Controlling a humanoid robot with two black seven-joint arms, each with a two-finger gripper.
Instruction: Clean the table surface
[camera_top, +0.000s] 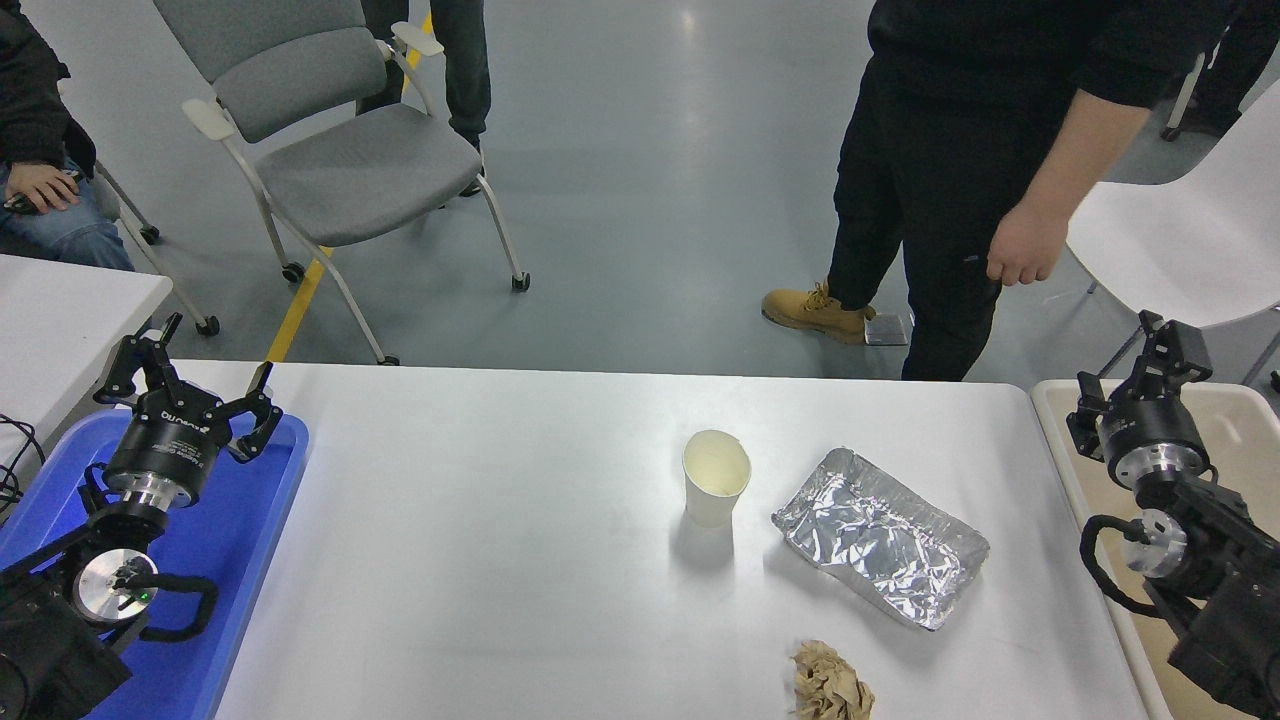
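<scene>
The white table surface (480, 560) spans the middle of the head view. On it stand an empty cream paper cup (716, 477), upright, a crumpled aluminium foil tray (880, 536) to its right, and a crumpled brown paper wad (830, 686) at the front edge. My left gripper (195, 385) is open and empty, parked over the blue tray (245, 560) at the left. My right gripper (1165, 345) hovers over the beige bin (1240, 420) at the right, apart from all the items.
A person in black stands at the table's far side, one hand (1022, 250) hanging above the far right corner. A grey chair (340, 150) stands behind the table. A smaller white tabletop corner (60, 310) shows at the left.
</scene>
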